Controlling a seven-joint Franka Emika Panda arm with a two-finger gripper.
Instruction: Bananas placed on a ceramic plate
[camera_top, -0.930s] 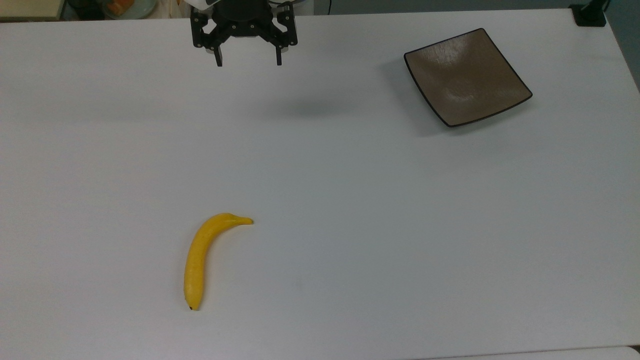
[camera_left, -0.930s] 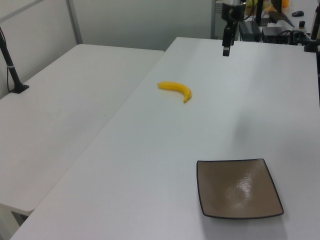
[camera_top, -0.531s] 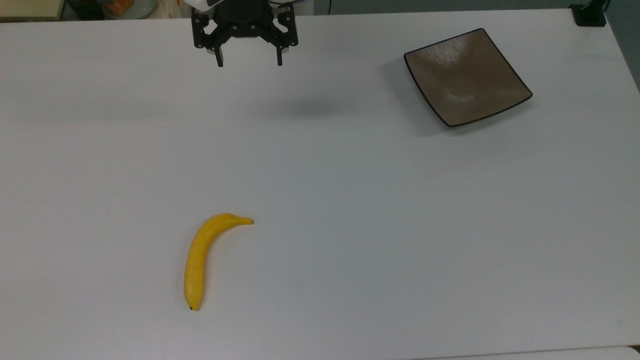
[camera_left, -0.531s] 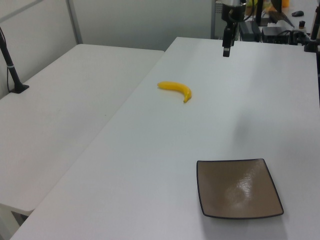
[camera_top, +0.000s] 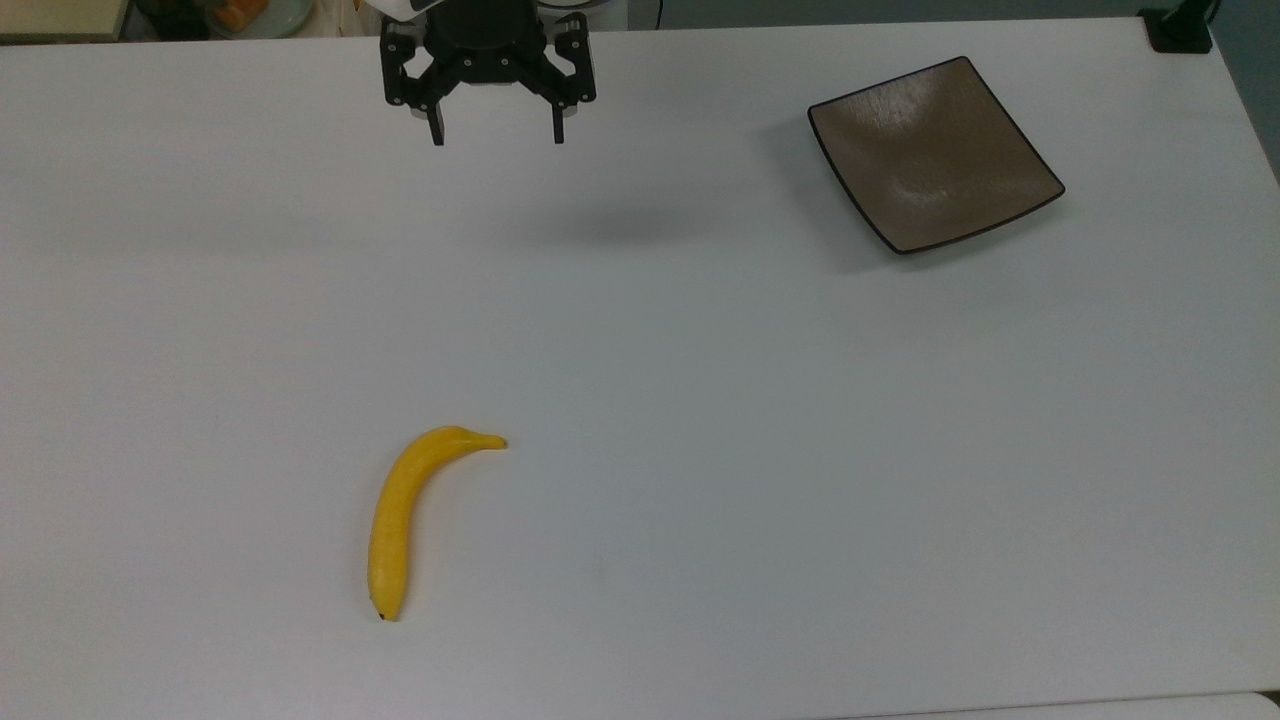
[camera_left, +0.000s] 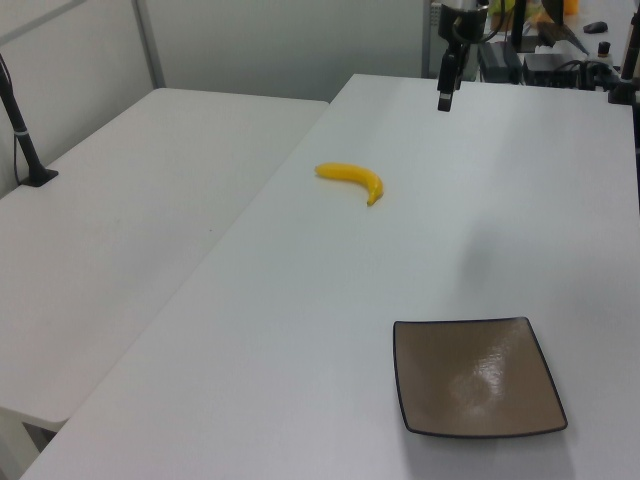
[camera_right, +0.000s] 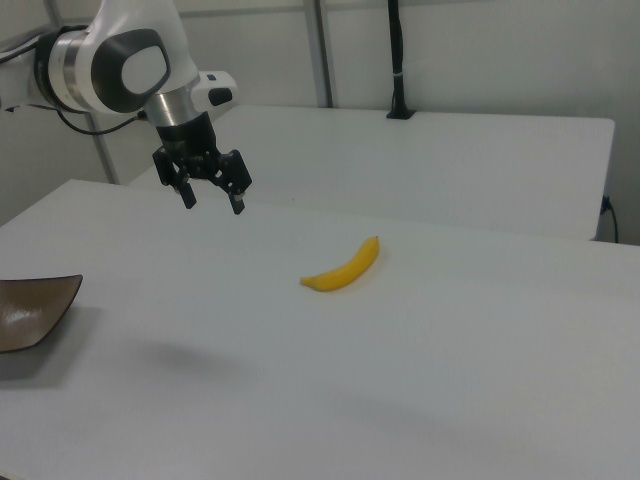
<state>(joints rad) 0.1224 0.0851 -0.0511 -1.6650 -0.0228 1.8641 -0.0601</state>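
Observation:
A yellow curved banana (camera_top: 405, 515) (camera_left: 352, 178) (camera_right: 343, 267) lies flat on the white table (camera_top: 700, 420), in the lower left of the top view. The square brown-grey plate (camera_top: 932, 153) (camera_left: 478, 377) (camera_right: 30, 310) with a thin black rim sits empty at the top view's upper right. My gripper (camera_top: 496, 135) (camera_left: 443, 102) (camera_right: 213, 201) hangs open in the air above the table's far edge, fingers pointing down with nothing between them, far from both banana and plate.
A second white table (camera_left: 130, 200) (camera_right: 450, 150) adjoins this one. A black post base (camera_top: 1178, 30) stands at the top view's upper right corner. Cluttered equipment (camera_left: 545, 50) sits behind the arm. A wide bare tabletop separates banana and plate.
The gripper has shifted slightly toward the banana's side and lower in the top view; its fingers remain open. Banana and plate have not moved.

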